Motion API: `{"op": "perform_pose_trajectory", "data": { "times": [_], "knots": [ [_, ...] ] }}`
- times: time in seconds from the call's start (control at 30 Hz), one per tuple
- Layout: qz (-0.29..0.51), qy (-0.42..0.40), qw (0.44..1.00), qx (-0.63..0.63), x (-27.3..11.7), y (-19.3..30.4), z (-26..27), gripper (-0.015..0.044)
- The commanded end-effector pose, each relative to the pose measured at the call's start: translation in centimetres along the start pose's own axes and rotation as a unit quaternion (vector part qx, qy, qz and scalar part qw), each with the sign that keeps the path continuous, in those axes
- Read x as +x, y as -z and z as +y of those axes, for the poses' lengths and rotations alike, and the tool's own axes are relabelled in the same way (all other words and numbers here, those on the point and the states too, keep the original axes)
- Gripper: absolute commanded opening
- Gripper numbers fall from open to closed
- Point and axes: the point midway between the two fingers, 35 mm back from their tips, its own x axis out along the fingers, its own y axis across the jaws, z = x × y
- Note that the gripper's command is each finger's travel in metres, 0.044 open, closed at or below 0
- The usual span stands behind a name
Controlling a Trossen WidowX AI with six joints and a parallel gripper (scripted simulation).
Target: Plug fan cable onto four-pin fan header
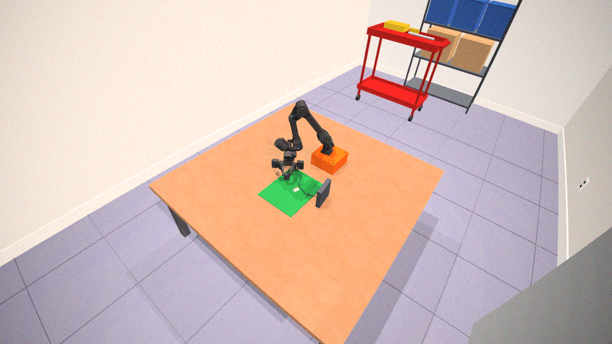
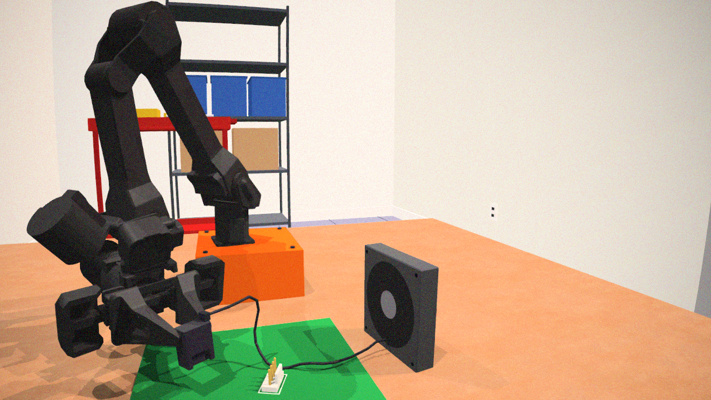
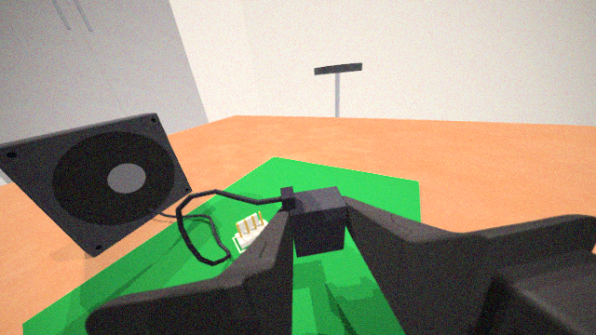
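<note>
My gripper point(image 2: 193, 325) point(image 3: 314, 207) is shut on the dark plug point(image 2: 195, 343) point(image 3: 319, 233), one finger on each side. The plug hangs above the green board point(image 1: 284, 203) point(image 2: 318, 330) point(image 3: 391, 191), off to one side of the header. The white header point(image 1: 295, 189) point(image 2: 271, 385) point(image 3: 247, 238) stands on the board with gold pins pointing up, nothing on them. In the wrist view a finger partly hides it. The black cable point(image 1: 301, 186) point(image 2: 257, 328) point(image 3: 181, 228) loops from the plug down past the header to the fan point(image 1: 322, 193) point(image 2: 397, 303) point(image 3: 93, 186).
The fan stands upright beside the board on the wooden table point(image 1: 342, 256) point(image 2: 521, 318) point(image 3: 466, 163). The orange base block point(image 1: 329, 161) point(image 2: 263, 273) carries the arm behind the board. A red cart point(image 1: 398, 96) and a shelf rack point(image 1: 444, 91) stand beyond the table.
</note>
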Motion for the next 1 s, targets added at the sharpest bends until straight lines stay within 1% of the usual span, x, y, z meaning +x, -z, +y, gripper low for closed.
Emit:
{"op": "perform_pose_trajectory", "data": {
  "times": [0.0, 0.97],
  "knots": [
    [0.001, 0.001, 1.0, 0.003, 0.1, 0.4, 0.0, 0.0],
    [0.002, 0.001, 1.0, 0.003, 0.4, 2.6, 0.0, 0.0]
  ]
}}
